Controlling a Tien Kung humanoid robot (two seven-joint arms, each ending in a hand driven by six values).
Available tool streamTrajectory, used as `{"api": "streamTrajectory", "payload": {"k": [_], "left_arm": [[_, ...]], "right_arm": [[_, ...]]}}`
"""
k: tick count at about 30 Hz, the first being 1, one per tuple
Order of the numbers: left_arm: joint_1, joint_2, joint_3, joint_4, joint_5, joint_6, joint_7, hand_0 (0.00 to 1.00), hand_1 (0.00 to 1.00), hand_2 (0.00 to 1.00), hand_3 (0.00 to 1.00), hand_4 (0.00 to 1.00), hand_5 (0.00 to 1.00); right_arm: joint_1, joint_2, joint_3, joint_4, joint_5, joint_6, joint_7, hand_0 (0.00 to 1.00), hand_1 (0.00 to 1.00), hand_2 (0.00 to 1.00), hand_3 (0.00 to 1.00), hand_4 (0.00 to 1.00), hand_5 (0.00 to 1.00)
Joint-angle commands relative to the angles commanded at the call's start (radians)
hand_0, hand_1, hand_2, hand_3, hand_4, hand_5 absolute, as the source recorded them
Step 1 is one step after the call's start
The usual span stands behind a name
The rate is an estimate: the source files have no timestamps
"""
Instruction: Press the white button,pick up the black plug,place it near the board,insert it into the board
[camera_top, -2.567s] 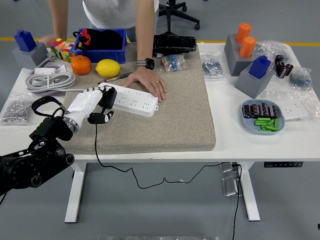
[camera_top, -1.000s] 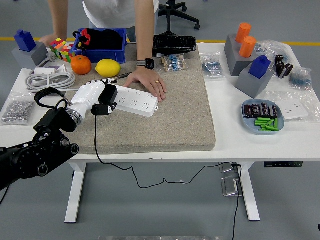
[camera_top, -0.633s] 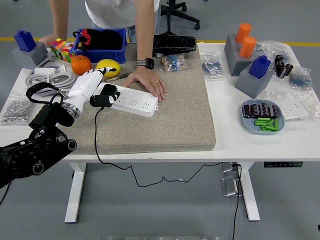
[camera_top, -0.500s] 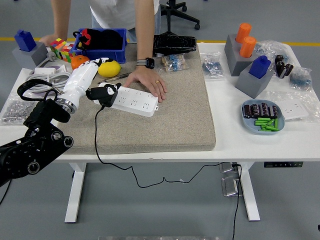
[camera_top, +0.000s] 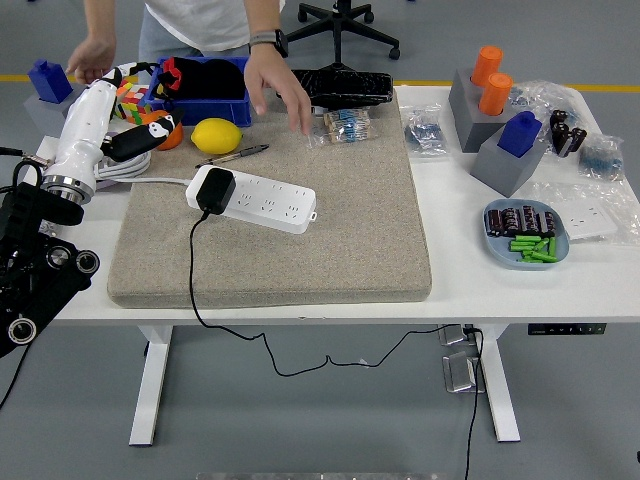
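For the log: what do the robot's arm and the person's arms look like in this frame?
The robot's left arm is black, with round joint housings and a looping black cable, then a smooth white forearm shell ending in a left hand with black fingers. The right arm is not in view. The person wears a white top with bare forearms and a dark wristwatch on one wrist.

A white table (camera_top: 470, 285) fills the middle of the frame. A grey mat (camera_top: 330, 250) covers its left-centre. At upper left lie a coiled white cable (camera_top: 130, 168), an orange (camera_top: 170, 135) and a blue bin (camera_top: 215, 105). Along the top, right of the mat, sits a clear bag (camera_top: 425, 130). At upper right stand two grey blocks (camera_top: 505, 160), with a blue tray of green pieces (camera_top: 527, 233) below them and a white socket plate (camera_top: 590, 220) at the right edge.
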Motion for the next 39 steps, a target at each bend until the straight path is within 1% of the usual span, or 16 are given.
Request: {"api": "streamTrajectory", "payload": {"k": [1, 6, 7, 9, 12, 13, 14, 18, 19, 22, 25, 26, 30, 39], "left_arm": [[0.008, 0.001, -0.017, -0.004, 0.001, -0.007, 0.002, 0.993, 0.971, 0.948, 0.926, 0.949, 0.875], [0.04, 0.013, -0.099, -0.024, -0.008, -0.039, 0.007, 0.993, 0.971, 0.948, 0.926, 0.949, 0.875], [0.046, 0.016, -0.113, -0.028, -0.016, -0.041, 0.003, 0.995, 0.98, 0.96, 0.936, 0.94, 0.937], [0.059, 0.026, -0.138, -0.035, -0.044, -0.051, -0.011, 0.995, 0.98, 0.96, 0.936, 0.94, 0.937], [0.074, 0.039, -0.155, -0.039, -0.091, -0.057, -0.033, 0.995, 0.98, 0.96, 0.936, 0.94, 0.937], [0.08, 0.043, -0.16, -0.039, -0.091, -0.058, -0.036, 0.995, 0.98, 0.96, 0.936, 0.94, 0.937], [0.084, 0.046, -0.164, -0.039, -0.092, -0.057, -0.038, 0.98, 0.969, 0.939, 0.923, 0.914, 0.951], [0.103, 0.054, -0.193, -0.042, -0.079, -0.06, -0.033, 0.98, 0.969, 0.939, 0.923, 0.914, 0.951], [0.108, 0.056, -0.203, -0.043, -0.079, -0.063, -0.03, 0.982, 0.969, 0.934, 0.919, 0.905, 0.93], [0.122, 0.064, -0.225, -0.045, -0.074, -0.068, -0.026, 0.982, 0.969, 0.934, 0.919, 0.905, 0.93], [0.136, 0.065, -0.254, -0.051, -0.071, -0.069, -0.026, 0.982, 0.969, 0.934, 0.919, 0.905, 0.93], [0.139, 0.064, -0.261, -0.052, -0.07, -0.069, -0.026, 0.982, 0.967, 0.927, 0.914, 0.895, 0.911], [0.154, 0.058, -0.286, -0.058, -0.066, -0.071, -0.025, 0.982, 0.967, 0.927, 0.914, 0.895, 0.911], [0.158, 0.05, -0.296, -0.068, -0.067, -0.073, -0.023, 0.987, 0.959, 0.921, 0.908, 0.877, 0.9]], "right_arm": [[0.0, 0.0, -0.001, -0.002, 0.0, 0.0, 0.0, 0.67, 0.559, 0.539, 0.568, 0.665, 0.197], [0.002, -0.002, -0.003, -0.012, 0.002, 0.0, 0.0, 0.67, 0.559, 0.539, 0.568, 0.665, 0.197], [0.003, -0.003, -0.003, -0.014, 0.002, 0.0, 0.0, 0.669, 0.558, 0.539, 0.568, 0.666, 0.198], [0.005, -0.003, 0.002, -0.019, 0.001, -0.001, 0.0, 0.669, 0.558, 0.539, 0.568, 0.666, 0.198], [0.004, -0.004, 0.005, -0.024, 0.0, -0.001, 0.0, 0.669, 0.558, 0.539, 0.568, 0.666, 0.198], [0.003, -0.004, 0.006, -0.025, 0.001, -0.001, 0.0, 0.669, 0.558, 0.539, 0.568, 0.666, 0.198], [0.002, -0.004, 0.008, -0.026, 0.0, -0.001, 0.0, 0.672, 0.559, 0.539, 0.568, 0.667, 0.198], [0.0, -0.003, 0.011, -0.029, -0.002, -0.001, -0.001, 0.672, 0.559, 0.539, 0.568, 0.667, 0.198], [0.0, -0.003, 0.012, -0.029, -0.002, -0.001, -0.001, 0.671, 0.559, 0.54, 0.568, 0.668, 0.199], [-0.002, -0.001, 0.016, -0.029, -0.003, -0.001, -0.002, 0.671, 0.559, 0.54, 0.568, 0.668, 0.199], [-0.004, 0.001, 0.021, -0.03, -0.004, -0.001, -0.002, 0.671, 0.559, 0.54, 0.568, 0.668, 0.199], [-0.004, 0.001, 0.022, -0.03, -0.004, -0.001, -0.002, 0.669, 0.559, 0.54, 0.568, 0.668, 0.2], [-0.005, 0.002, 0.025, -0.034, -0.007, -0.001, -0.002, 0.669, 0.559, 0.54, 0.568, 0.668, 0.2], [-0.001, 0.0, 0.033, -0.038, -0.01, -0.002, -0.004, 0.669, 0.56, 0.54, 0.568, 0.67, 0.203]]}}
